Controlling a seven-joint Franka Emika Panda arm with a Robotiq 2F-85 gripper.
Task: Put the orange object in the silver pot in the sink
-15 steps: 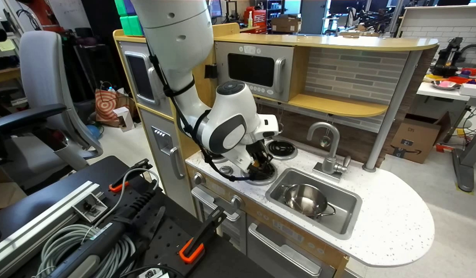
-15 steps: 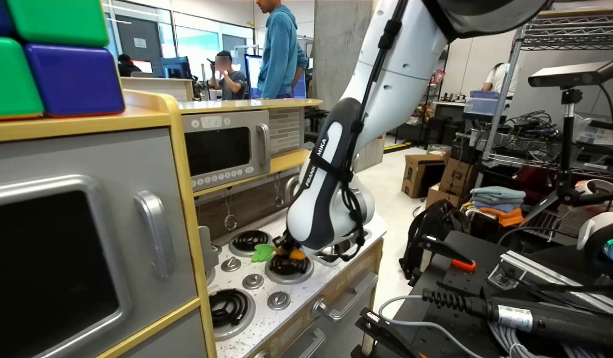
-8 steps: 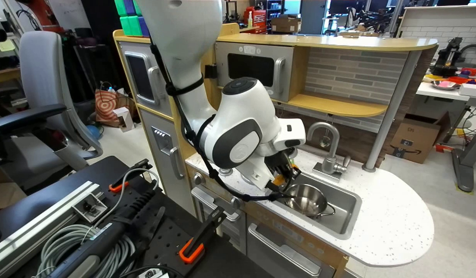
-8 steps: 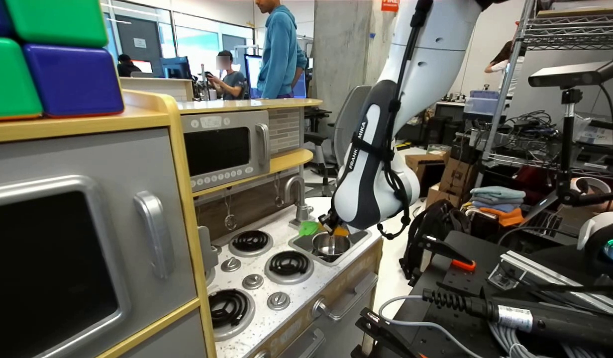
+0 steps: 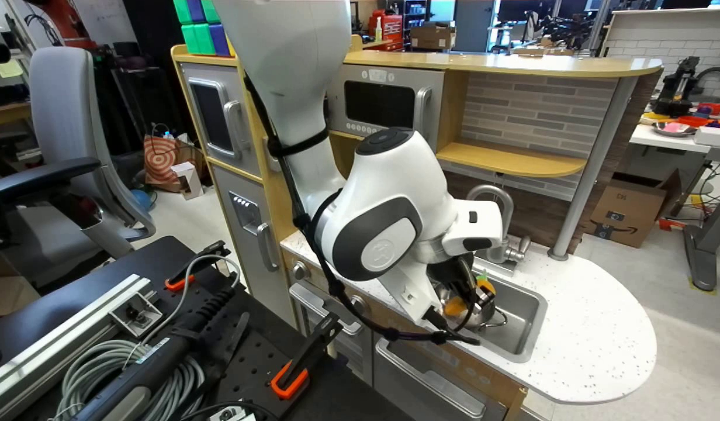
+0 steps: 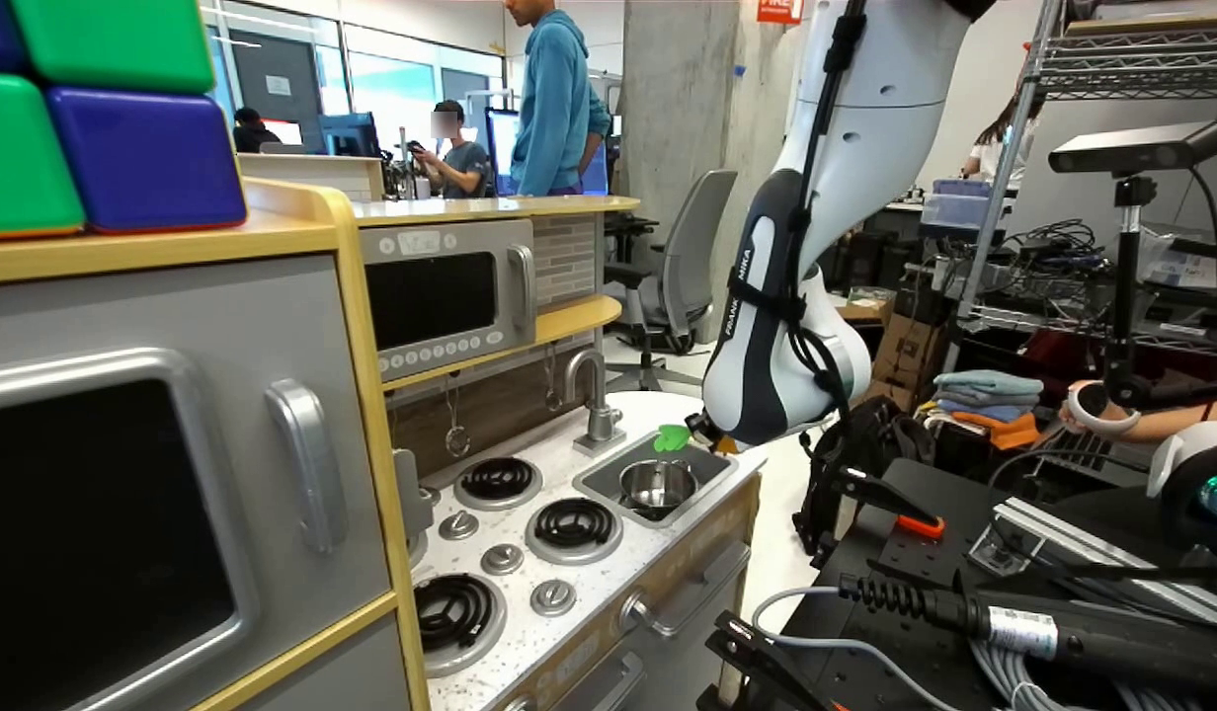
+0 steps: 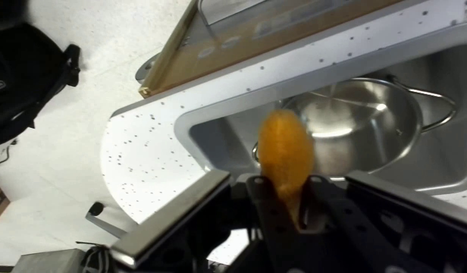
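"Two fingers (image 7: 265, 201), closed around the thin part of the orange toy (image 7: 285, 146). That's my gripper (image 7: 287, 180), holding on."

"What just changed?"

"I took it across from the stove burner (image 6: 574, 528), and now the toy hangs in the air near the silver pot (image 7: 362, 125) in the sink (image 5: 521, 327). So most of the carrying looks done. I think I should line up, go down and let go."

"Is it right over the pot?"

"I can't tell. In the wrist view it covers the pot's edge on the side by the round end of the counter (image 7: 142, 151). If I let go now, it might miss."

"What's hard to see?"

"Up close, the toy is blurry. In an exterior view, a green leaf (image 6: 672, 437) pokes out past my gripper. I guess it's the toy's other end, but only a scrap of orange shows there. In an exterior view, the gripper and its black cord (image 5: 390, 334) block most of the pot, and my arm (image 5: 383, 222) covers part of the tap (image 5: 508, 211)."
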